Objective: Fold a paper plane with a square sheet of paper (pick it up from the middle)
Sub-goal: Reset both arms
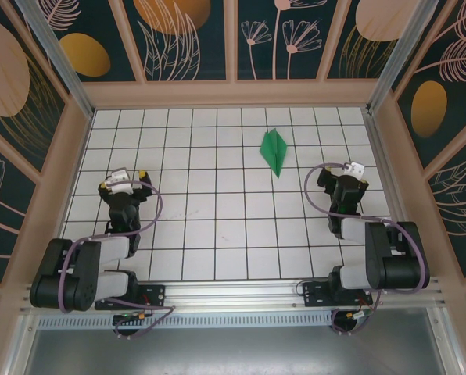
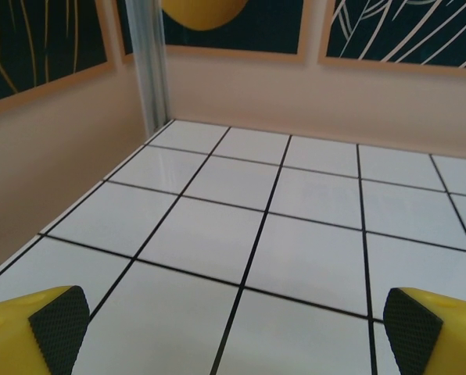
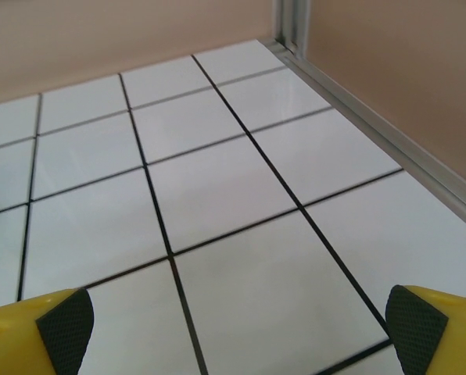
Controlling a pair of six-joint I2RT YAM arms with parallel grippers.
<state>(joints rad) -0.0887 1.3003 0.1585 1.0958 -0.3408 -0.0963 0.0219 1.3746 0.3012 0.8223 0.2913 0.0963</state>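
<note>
Hovering low, left fingers (image 2: pixel 57 324) and right fingers (image 3: pixel 65 324) gape.

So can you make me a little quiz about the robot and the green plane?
1. True or false: the left gripper is holding the paper plane.
2. Which gripper is the paper plane lying nearer to? A: left. B: right.
3. Fill in the gap: the right gripper is ____ with nothing between its fingers.

Key: 1 false, the paper plane lies on the tiles by itself. 2 B. 3 open.
</note>
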